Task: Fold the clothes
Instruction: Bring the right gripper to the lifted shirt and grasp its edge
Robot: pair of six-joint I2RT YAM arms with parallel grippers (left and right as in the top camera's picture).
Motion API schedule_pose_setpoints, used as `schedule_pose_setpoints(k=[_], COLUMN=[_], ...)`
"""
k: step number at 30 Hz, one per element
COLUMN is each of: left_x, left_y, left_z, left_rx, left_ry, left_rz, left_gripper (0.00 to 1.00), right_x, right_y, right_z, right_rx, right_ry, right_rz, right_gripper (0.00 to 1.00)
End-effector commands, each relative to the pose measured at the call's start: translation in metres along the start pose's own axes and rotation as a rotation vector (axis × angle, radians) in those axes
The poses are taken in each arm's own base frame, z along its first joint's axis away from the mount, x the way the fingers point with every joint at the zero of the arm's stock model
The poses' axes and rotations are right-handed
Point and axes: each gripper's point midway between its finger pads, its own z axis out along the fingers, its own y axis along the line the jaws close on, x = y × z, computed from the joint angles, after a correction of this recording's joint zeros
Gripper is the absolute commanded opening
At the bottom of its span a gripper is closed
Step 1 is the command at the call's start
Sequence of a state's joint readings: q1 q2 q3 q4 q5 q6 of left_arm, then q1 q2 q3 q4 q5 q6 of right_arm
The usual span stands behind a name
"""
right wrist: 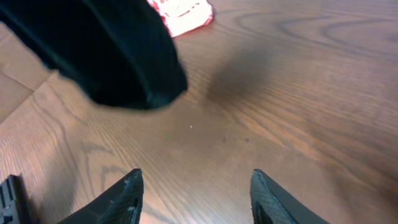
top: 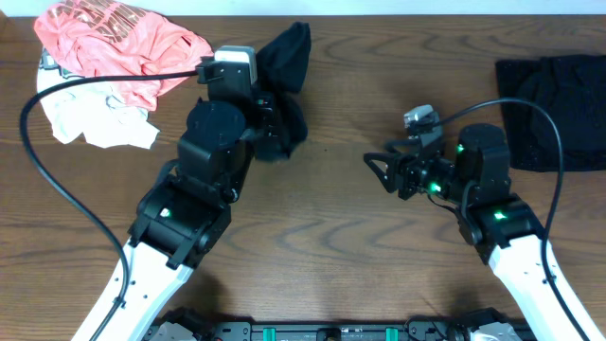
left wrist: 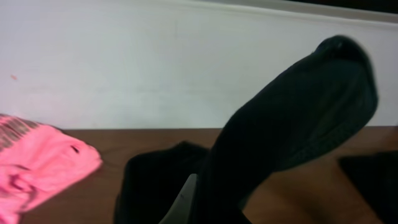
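My left gripper [top: 276, 125] is shut on a plain black garment [top: 288, 59] and holds it bunched up off the table at the back centre. In the left wrist view the black cloth [left wrist: 292, 118] drapes over the jaws [left wrist: 200, 194], and only one pale finger shows. My right gripper [top: 375, 167] is open and empty, to the right of the garment and apart from it. In the right wrist view its two fingers [right wrist: 196, 183] are spread above bare wood, and the hanging black garment [right wrist: 106, 56] is ahead at the upper left.
A coral-pink printed shirt [top: 114, 43] lies on a white garment [top: 99, 125] at the back left. It also shows in the left wrist view [left wrist: 34, 171] and the right wrist view [right wrist: 185, 12]. A folded black garment lies at the back right. The table is brown wood [top: 331, 246].
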State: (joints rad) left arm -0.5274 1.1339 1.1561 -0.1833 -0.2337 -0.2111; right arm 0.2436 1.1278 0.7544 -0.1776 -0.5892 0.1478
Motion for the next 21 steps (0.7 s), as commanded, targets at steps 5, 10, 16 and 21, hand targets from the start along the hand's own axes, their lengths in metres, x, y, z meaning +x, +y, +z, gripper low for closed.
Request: schedule_pose_setpoints(k=[5, 10, 16, 21], left_x=[-0.001, 0.009, 0.034, 0.041], left_y=[-0.011, -0.011, -0.025, -0.036], left_z=[0.005, 0.015, 0.030, 0.031], left_rx=[0.045, 0.035, 0.096, 0.147], left_ry=[0.008, 0.035, 0.132, 0.169], left_rz=[-0.157, -0.160, -0.190, -0.236], left_gripper=[0.06, 0.06, 0.06, 0.06], right_x=[0.004, 0.011, 0.008, 0.007], right_y=[0.017, 0.038, 0.055, 0.053], right_z=[0.033, 0.054, 0.061, 0.063], right_rx=[-0.113, -0.186, -0.230, -0.215], right_ry=[0.026, 0.039, 0.016, 0.010], right_rz=[-0.043, -0.084, -0.130, -0.133], right_gripper=[0.65, 0.73, 0.74, 0.74])
